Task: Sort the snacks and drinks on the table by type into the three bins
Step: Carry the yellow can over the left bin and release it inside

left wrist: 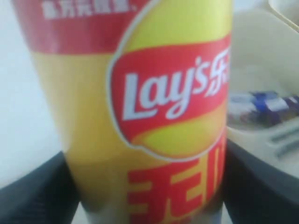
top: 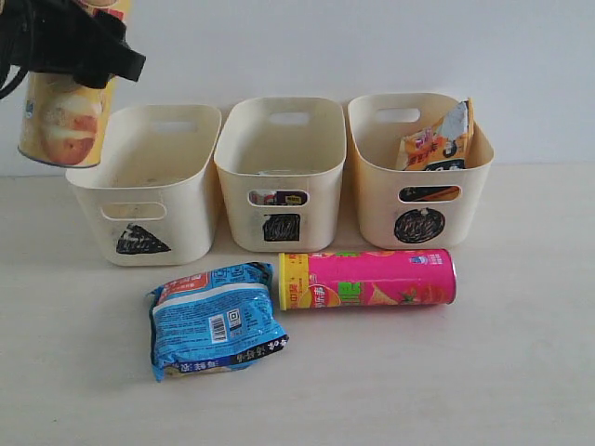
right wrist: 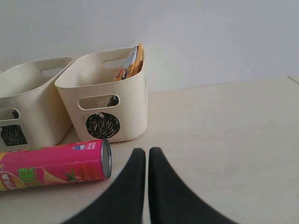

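Left claw [top: 67, 45] clamped on tall yellow Lay's chip can [top: 60, 121], aloft beside cream plastic triangle-marked bin [top: 177, 232] | right claw [right wrist: 147, 156] pinched shut, empty, near pink chip can [right wrist: 56, 163] lying on beige table [top: 465, 372]

The light is bright, soft and even in all views. Shadows on the tabletop [top: 521, 372] are weak; a faint one lies beside the blue packet [top: 216, 321]. In the left wrist view the Lay's can [left wrist: 145, 116] is very near and blurred, and the bin [left wrist: 254, 56] behind it is out of focus. The right wrist view is sharp.
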Controlling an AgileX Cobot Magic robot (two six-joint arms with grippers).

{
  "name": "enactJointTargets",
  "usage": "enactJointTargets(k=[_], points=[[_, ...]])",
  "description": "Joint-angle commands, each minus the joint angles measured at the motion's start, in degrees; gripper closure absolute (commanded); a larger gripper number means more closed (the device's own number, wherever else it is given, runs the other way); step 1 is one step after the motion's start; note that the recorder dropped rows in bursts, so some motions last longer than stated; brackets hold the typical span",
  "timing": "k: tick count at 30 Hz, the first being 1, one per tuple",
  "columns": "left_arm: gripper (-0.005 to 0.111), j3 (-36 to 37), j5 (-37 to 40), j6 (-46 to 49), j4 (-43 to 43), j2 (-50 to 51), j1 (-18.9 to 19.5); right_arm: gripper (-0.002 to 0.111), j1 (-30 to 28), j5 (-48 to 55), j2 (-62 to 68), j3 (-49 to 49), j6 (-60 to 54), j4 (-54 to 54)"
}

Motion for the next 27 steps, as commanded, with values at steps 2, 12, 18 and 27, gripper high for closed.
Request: enactJointTargets(k=[2,12,18,27], points=[[0.102,-3.12,-7.68,-20.27,15.31,8.01,6.36,0.108,-0.02,-0.15,-0.05,0.23,0.12,-0.1],[0.102,-14.24,-17.87,-33.13,15.05,26.16,13.33,0.108,-0.02,-0.48,-0.05,0.23,0.12,-0.1],[0.079,-14.81,-17.77,-33.27,14.56,32.28,13.66,0.108,-0.02,-0.6,-0.05,0.23,0.12,-0.1],[0.015,-14.81,-16.09,-33.94,12.08,32.45,13.66,0.108,-0.02,-0.6,-0.05,0.23,0.12,-0.1]])
